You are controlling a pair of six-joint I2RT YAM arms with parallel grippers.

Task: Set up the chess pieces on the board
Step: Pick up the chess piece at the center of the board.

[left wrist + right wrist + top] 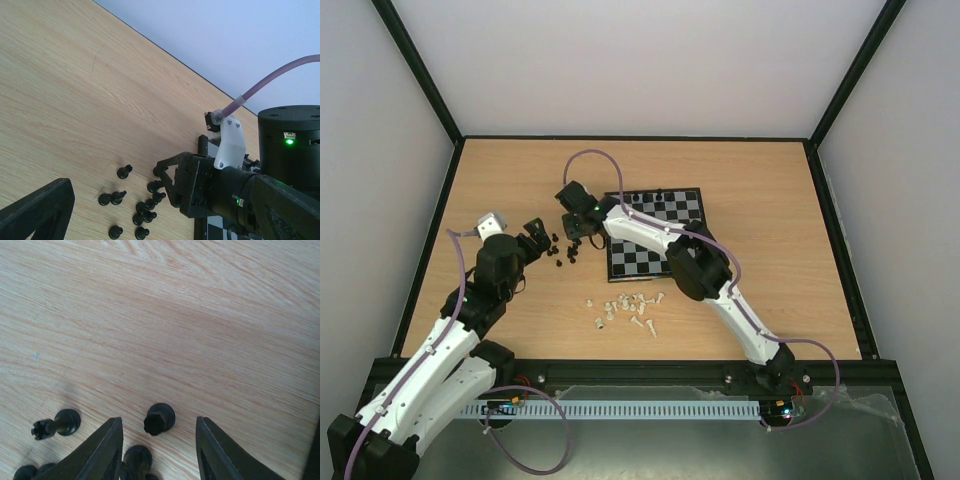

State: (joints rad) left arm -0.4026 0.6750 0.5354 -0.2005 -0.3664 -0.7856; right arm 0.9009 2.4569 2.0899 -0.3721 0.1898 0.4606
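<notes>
Chess pieces [563, 250] like these look light, hard and smooth. I judge that 1 lying on its side will roll or squirt away if pinched off-centre. The safest hold is probably across the narrow stem, just above the round base, with the fingers square to it.

The right gripper [158, 426] hangs low over the table [210, 315], jaws apart by a little more than a piece's length, and grips nothing. 1 black piece [159, 418] stands upright between the fingertips, touching neither. A 2nd [55, 423] stands just beside it, outside the jaws, and more crowd the lower edge of that view.

From the left wrist I count 11 loose black pieces [141, 206] scattered on the wood, just beside the left edge of the board [655, 232]. White pieces [628, 304], roughly 12 though too small to count surely, lie in a 2nd scatter near the board's near-left corner. A few black ones stand along the board's far rank.

The left gripper [533, 238] hovers beside the black scatter; I cannot tell how wide it stands.
</notes>
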